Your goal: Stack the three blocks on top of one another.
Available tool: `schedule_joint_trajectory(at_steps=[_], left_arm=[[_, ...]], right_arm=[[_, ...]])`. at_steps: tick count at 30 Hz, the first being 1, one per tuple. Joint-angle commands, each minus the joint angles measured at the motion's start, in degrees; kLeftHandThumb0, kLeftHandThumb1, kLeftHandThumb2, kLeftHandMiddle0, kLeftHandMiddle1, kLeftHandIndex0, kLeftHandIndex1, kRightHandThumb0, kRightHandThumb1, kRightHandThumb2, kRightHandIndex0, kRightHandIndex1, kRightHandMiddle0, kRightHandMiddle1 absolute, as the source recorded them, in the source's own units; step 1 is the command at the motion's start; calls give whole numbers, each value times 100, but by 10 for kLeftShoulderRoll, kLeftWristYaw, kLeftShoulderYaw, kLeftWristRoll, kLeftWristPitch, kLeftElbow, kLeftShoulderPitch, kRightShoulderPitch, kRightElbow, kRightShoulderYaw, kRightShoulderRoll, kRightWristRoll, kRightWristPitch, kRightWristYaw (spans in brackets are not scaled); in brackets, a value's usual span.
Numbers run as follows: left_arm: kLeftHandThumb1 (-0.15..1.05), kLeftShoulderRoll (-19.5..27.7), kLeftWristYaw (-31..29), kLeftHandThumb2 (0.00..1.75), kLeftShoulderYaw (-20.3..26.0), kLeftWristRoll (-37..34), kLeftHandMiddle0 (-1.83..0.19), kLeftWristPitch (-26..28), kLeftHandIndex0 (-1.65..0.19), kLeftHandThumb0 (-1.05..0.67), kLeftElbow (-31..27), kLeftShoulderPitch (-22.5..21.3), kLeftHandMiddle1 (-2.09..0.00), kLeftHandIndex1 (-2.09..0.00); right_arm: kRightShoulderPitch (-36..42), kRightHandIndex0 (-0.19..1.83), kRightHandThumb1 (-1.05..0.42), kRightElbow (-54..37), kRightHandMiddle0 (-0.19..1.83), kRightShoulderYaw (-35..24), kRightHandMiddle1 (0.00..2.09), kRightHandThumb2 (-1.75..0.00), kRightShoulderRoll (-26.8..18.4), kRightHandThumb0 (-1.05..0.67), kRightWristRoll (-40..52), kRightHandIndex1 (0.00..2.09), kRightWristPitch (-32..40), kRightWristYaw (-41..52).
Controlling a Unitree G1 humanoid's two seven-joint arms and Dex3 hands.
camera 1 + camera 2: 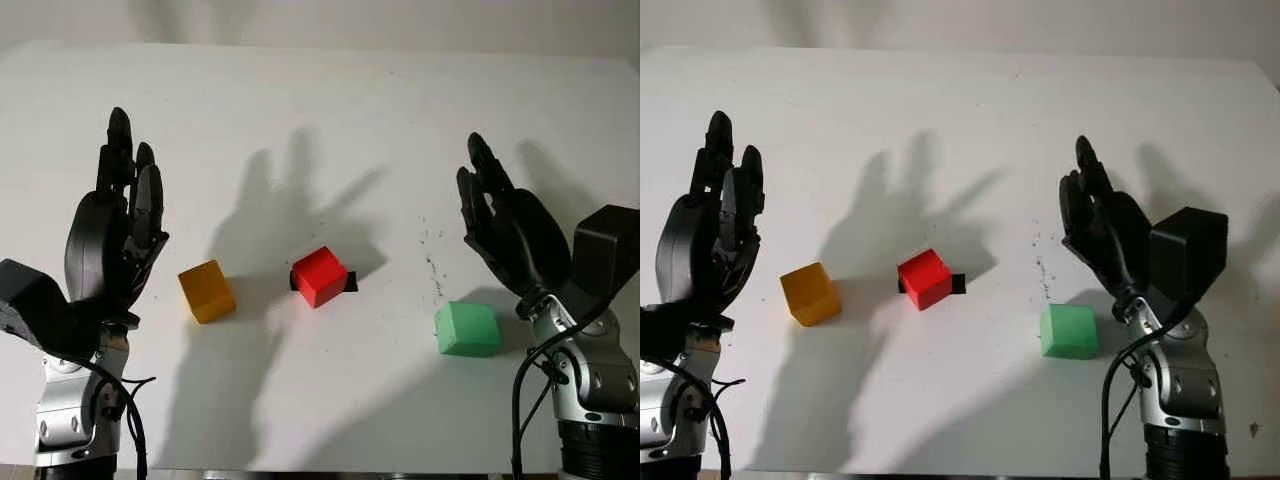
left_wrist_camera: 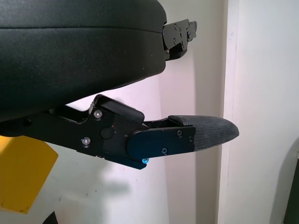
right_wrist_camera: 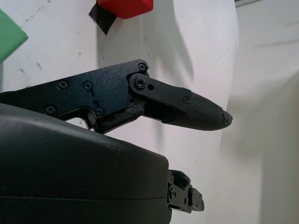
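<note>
Three blocks lay apart from one another on the white table, none stacked. The yellow block sat toward the left, the red block near the middle, and the green block to the right and a little nearer the robot. The red block sat partly on a small black patch, perhaps a piece of tape, though its nature was hard to make out.

The left hand was raised above the table at the left side, just left of the yellow block, open and holding nothing, its fingers extended toward the far edge. In the left wrist view, a corner of the yellow block showed beside the hand's black shell.

The right hand was raised at the right side, above and just behind the green block, likewise open and empty, touching no block. In the right wrist view, the red block with its black patch and a corner of the green block showed beyond the outstretched finger.

The left hand cast a dark shadow across the table's middle, reaching the red block.
</note>
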Motion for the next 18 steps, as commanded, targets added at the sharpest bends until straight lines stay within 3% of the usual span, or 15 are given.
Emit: schedule_joint_trajectory(at_steps=[1, 4, 5, 8, 10, 12, 14, 18], left_arm=[[105, 15, -8, 49, 5, 0, 19, -2, 19, -73, -10, 4, -3, -2], [105, 63, -43, 35, 17, -2, -3, 13, 2, -71, -23, 2, -9, -9], [105, 84, -62, 25, 24, -7, -22, 13, -12, -68, -24, -2, -13, -15], [101, 171, -120, 10, 38, 12, -53, 3, -41, -65, -13, -33, -19, -28], [96, 227, -148, 6, 46, 31, -49, 8, -46, -66, -15, -46, -17, -30], [86, 317, -217, 4, 45, 53, -33, -5, -41, -64, -5, -66, -9, -20], [78, 405, -273, 4, 29, 114, -16, -57, -36, -70, 8, -86, -3, -10], [75, 473, -303, 5, -3, 207, -5, -164, -30, -78, 19, -101, -2, -4]], right_arm=[[14, -19, -105, -18, -19, 2, 0, -78, 4, -77, 5, 0, 5, -3], [17, -19, -105, -26, -19, 6, 0, -79, 6, -77, 9, 0, 7, -7], [16, -19, -105, -27, -19, 6, 0, -79, 6, -77, 10, 0, 9, -9], [14, -19, -105, -27, -19, 3, 0, -78, -2, -77, 8, 0, 14, -12], [12, -19, -105, -25, -19, -3, 0, -76, -2, -76, 10, 0, 14, -17], [10, -19, -105, -20, -19, -10, 0, -76, -1, -76, 14, 0, 12, -21], [9, -19, -105, -20, -19, -14, 0, -75, -1, -76, 17, 0, 20, -26], [9, -19, -105, -20, -19, -17, 0, -74, -1, -75, 21, 0, 25, -26]])
